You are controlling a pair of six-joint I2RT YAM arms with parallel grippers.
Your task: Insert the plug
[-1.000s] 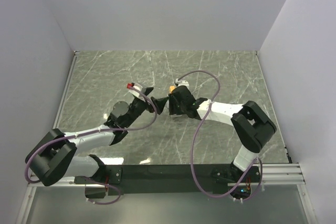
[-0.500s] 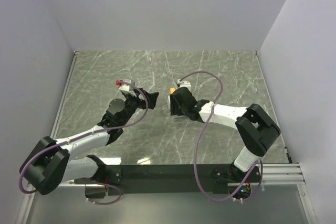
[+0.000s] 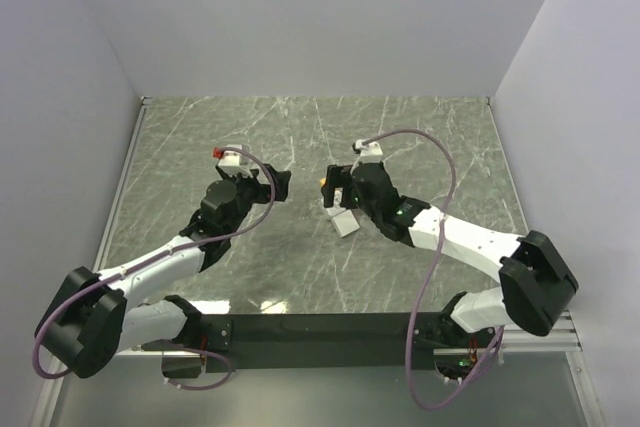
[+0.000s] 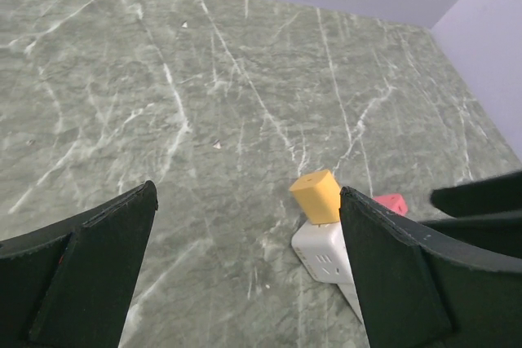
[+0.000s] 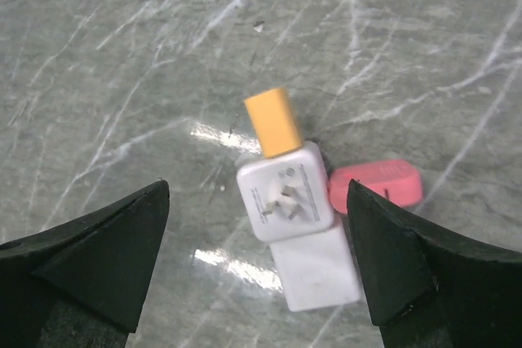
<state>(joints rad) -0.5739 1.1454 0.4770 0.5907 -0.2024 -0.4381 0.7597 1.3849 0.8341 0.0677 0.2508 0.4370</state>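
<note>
Plug [image 5: 275, 122], blocky orange, touches smooth white socket cube [image 5: 285, 200].

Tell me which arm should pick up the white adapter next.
Right. The right gripper hangs open above the white adapter, which lies centred between its fingers. The left gripper, also open, sits off to one side of it.

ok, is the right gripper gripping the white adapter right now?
No, the right gripper is wide open, and the white adapter lies on the table between its fingers, touching neither.
</note>
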